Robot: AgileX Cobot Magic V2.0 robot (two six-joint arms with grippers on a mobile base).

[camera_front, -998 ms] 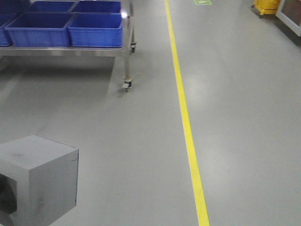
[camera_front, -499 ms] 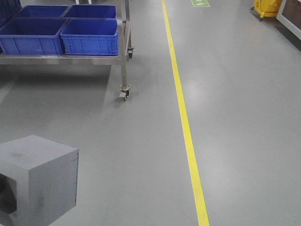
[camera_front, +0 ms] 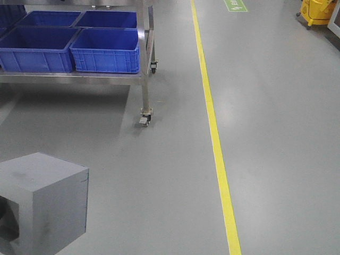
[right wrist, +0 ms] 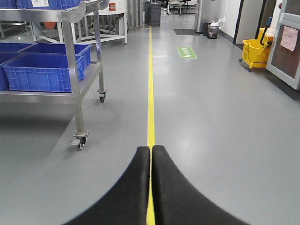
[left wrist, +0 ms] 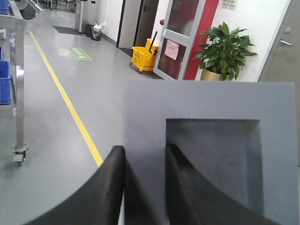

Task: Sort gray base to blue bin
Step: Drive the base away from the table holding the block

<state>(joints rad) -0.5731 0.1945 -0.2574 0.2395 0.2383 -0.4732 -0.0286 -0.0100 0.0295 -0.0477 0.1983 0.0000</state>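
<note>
Left jaws pinch the gray base [left wrist: 211, 108] by its recess wall so I can carry it; right jaws closed, empty.

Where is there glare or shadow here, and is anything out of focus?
Front view: soft glare on the floor, broad shadow under the cart. Left wrist view: the left tool, clamped on the gray base, is featureless black, soft-edged. Right wrist view: sheen on the floor; the shut right tool equally dark.
</note>
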